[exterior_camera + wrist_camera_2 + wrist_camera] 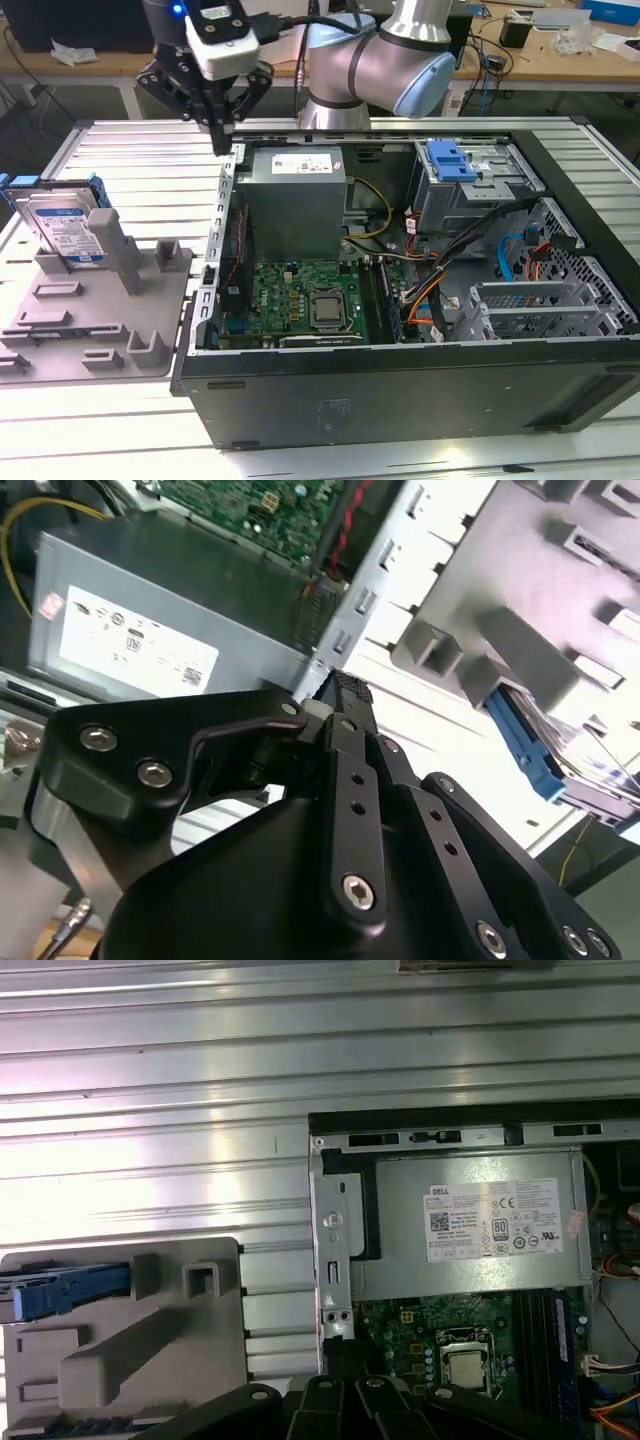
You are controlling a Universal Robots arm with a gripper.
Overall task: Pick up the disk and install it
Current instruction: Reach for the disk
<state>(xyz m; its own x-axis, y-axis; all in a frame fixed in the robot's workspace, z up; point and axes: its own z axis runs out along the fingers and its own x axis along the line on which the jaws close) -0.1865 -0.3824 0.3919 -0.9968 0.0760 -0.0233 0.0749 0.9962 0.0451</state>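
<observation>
Disk (62, 225) stands on edge, tilted, in grey fixture (100, 320) beside the open case (400, 400). Gripper (221, 140) just above case rim, closed, empty; disk lies toward exterior view's left, lower

There is one disk (68, 232), one grey holder (110, 322) and one open computer case (400, 392) on one bench (120, 150). The case contains one power supply (293, 200), one motherboard (285, 290), one drive cage (470, 205) and one blue latch (447, 160). One arm (390, 62) carries one tool (222, 142).
</observation>
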